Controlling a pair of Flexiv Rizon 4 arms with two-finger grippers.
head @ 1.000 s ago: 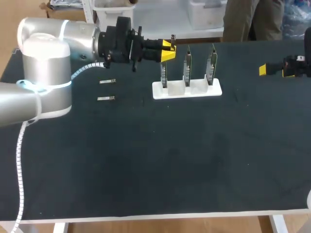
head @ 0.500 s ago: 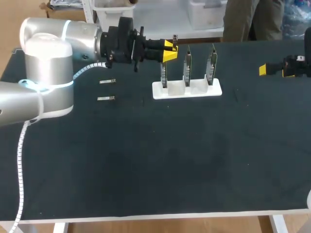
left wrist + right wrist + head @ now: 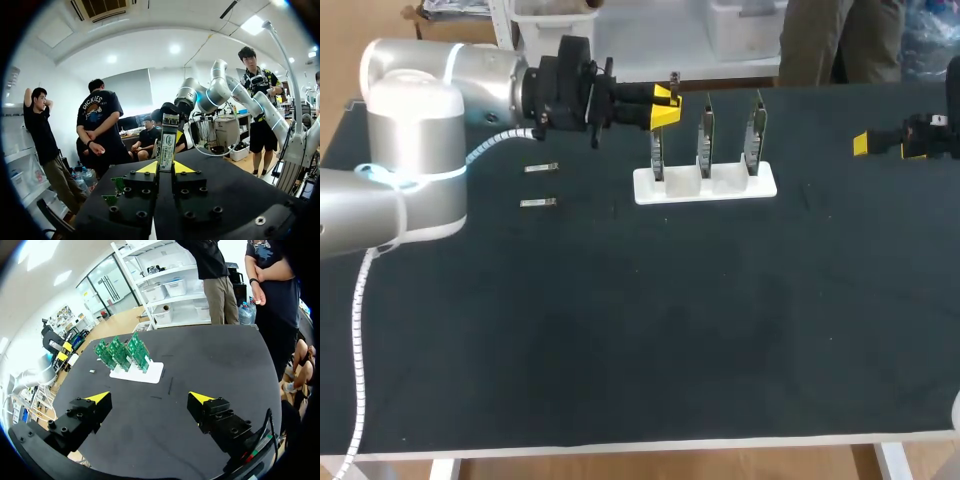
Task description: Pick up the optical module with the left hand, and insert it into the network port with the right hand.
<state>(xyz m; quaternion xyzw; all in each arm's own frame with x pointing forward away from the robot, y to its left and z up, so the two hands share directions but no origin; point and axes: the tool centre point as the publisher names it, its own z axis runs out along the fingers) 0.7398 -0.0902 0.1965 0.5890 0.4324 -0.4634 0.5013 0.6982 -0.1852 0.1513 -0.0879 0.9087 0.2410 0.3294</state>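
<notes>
Head view has the left gripper pinching the module near the leftmost board in the stand, while the right gripper, well apart at the table's right, has its fingers spread wide.

Nudged the left claw, gripping the optical module, toward the circuit board ahead, then drew back slightly.
</notes>
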